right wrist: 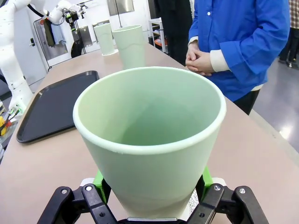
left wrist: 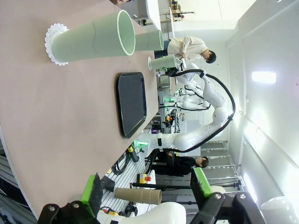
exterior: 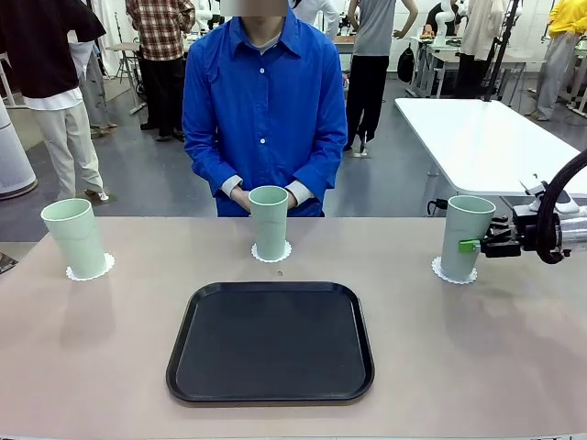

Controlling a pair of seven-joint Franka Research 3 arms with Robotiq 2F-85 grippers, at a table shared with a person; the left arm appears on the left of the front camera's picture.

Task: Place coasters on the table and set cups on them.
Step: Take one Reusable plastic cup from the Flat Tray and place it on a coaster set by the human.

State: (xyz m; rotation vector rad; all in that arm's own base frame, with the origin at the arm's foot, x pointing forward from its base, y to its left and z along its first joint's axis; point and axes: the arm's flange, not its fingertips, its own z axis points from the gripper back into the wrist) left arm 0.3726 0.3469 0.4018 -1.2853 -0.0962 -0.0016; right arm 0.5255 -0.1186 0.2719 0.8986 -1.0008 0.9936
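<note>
a wide beige bench (exterior: 110,367) with a black rounded-square tray (exterior: 271,341) lying flat at its middle. three pale mint-green cups stand upright in a row beyond the tray, each on a white scalloped paper coaster. the left cup (exterior: 73,237) sits near the bench's left edge on the left coaster (exterior: 103,268). the middle cup (exterior: 270,222) stands just past the tray's far edge on the middle coaster (exterior: 286,250), right in front of a person in a blue shirt (exterior: 264,110) at the far side, whose clasped hands (exterior: 240,195) rest behind it. the right cup (exterior: 465,236) stands on the right coaster (exterior: 440,269) near the bench's right edge.

the right claw (exterior: 481,244) comes in from the right edge and is clenched around the right cup, a green pad on either side of its lower wall; in the right wrist view the cup's open mouth (right wrist: 149,112) rises between the two fingers (right wrist: 99,179), with a bit of white coaster showing beneath.

in the left wrist view the left claw (left wrist: 147,191) stands released, its green-padded fingers (left wrist: 91,191) wide apart with nothing between them, raised away from the bench, and the left cup (left wrist: 93,42) and its coaster (left wrist: 50,44) appear farther off.

a white table (exterior: 486,137) stands behind on the right.
</note>
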